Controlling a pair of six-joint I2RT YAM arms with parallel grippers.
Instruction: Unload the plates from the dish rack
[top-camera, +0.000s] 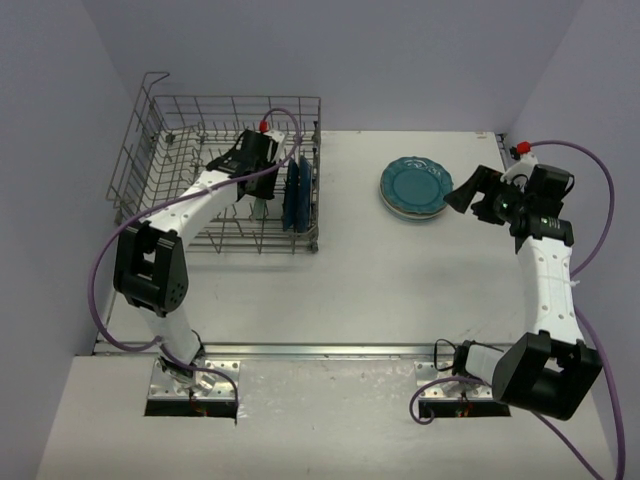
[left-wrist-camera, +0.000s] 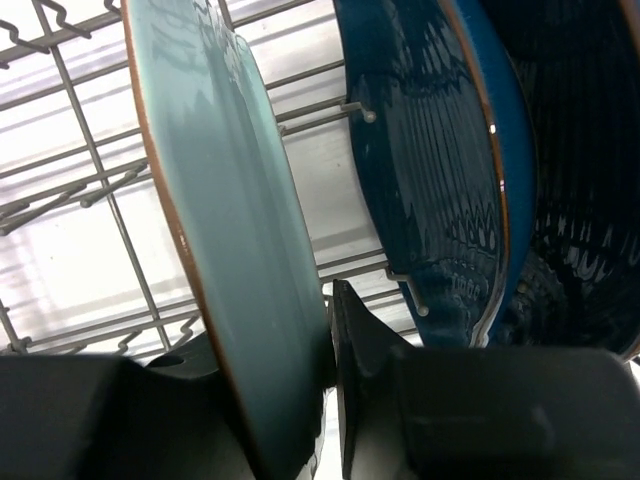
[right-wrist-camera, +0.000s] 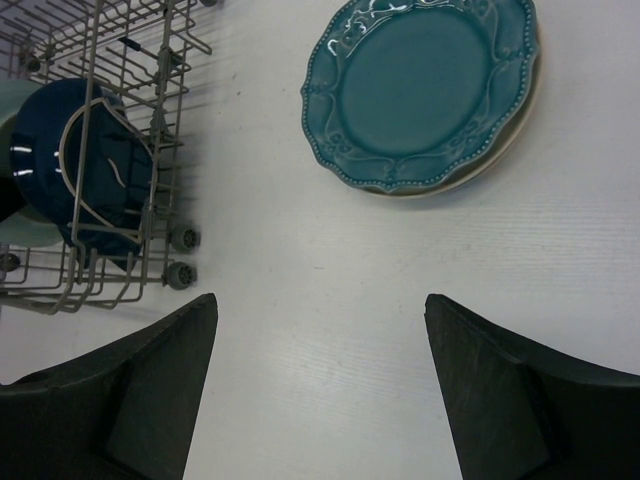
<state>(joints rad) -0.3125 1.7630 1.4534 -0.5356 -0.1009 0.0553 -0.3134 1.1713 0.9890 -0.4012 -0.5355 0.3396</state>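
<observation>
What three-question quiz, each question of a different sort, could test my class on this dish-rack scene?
1. True or false: the right gripper is holding a plate.
2. Which plate stands between the left gripper's fingers? A) pale blue plate B) dark blue plate C) cream plate
3. Fill in: the teal scalloped plate tops a stack on the ____, outside the dish rack.
Key: 1 false, it is open and empty; 2 A; 3 table.
</observation>
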